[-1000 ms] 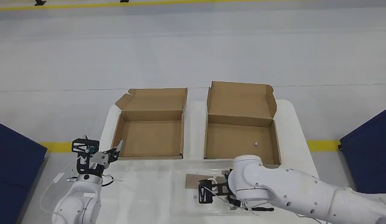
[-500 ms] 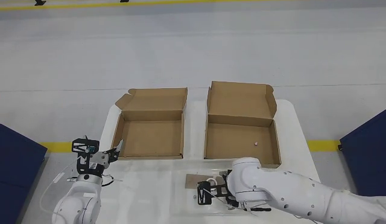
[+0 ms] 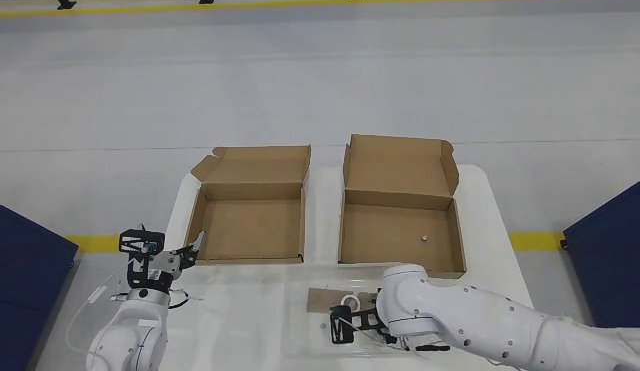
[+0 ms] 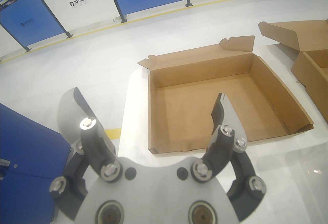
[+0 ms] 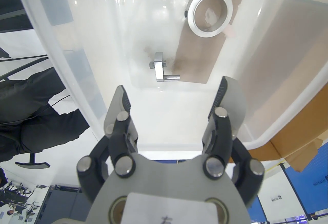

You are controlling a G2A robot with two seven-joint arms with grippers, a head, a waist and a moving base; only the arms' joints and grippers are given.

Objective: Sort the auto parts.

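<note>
— While the right gripper (image 5: 173, 89) hangs over the clear plastic bin (image 5: 77, 81), how do its jaws stand?
— Spread wide, with nothing between them. Its fingers (image 5: 123, 99) are flat metal blades with black ridged pads.
— And the parts?
— Two lie on the bin's glossy, see-through floor. One is a metal ring (image 5: 209, 13), round and smooth with a bright machined rim, lying flat over a brown strip (image 5: 202, 56) that shows through the plastic. The other is a small bracket (image 5: 161, 70), a short silver bar with a round pin sticking out sideways. It lies just beside the strip's edge, apart from the ring and nearer the fingertips.
— What about the left gripper (image 4: 149, 97)?
— Also wide apart and holding nothing. It sits near the table's (image 3: 250, 291) left edge, pointing at the left cardboard box (image 4: 202, 68).
— What is in that box?
— Bare brown cardboard, shallow and square, with its lid flap folded back.
— And the right cardboard box (image 3: 400, 171)?
— Same shape and material. A pale speck (image 3: 424, 238) rests on its floor, too small to make out.
</note>
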